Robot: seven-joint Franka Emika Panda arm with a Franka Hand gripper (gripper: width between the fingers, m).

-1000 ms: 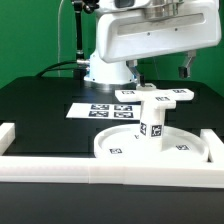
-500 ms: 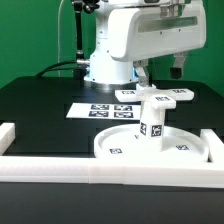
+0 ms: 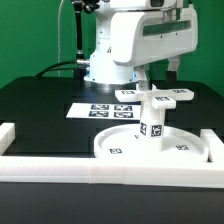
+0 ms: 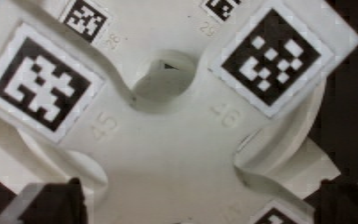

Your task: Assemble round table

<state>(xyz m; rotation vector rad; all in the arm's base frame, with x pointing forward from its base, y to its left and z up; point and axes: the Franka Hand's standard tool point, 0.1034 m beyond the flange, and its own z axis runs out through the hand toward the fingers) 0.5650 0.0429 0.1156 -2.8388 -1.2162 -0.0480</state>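
Observation:
The round table's large white disc point(image 3: 108, 143) lies at the front of the black table, against the rails. The short post point(image 3: 153, 122) stands upright on its middle. The lobed cross-shaped piece point(image 3: 156, 96) sits flat on top of the post. My gripper point(image 3: 160, 70) hangs open and empty just above the cross piece, touching nothing. In the wrist view the cross piece point(image 4: 158, 140) with its square tags fills the frame, and my gripper point(image 4: 197, 205) straddles it from above with its dark fingertips point(image 4: 51, 200) wide apart.
The marker board point(image 3: 92, 109) lies flat behind the disc. White border rails run along the front point(image 3: 70, 170), the exterior view's left point(image 3: 8, 134) and its right point(image 3: 216, 140). The arm's base point(image 3: 105, 68) stands at the back.
My gripper has turned in place over the cross piece. The disc, post and cross piece have not moved.

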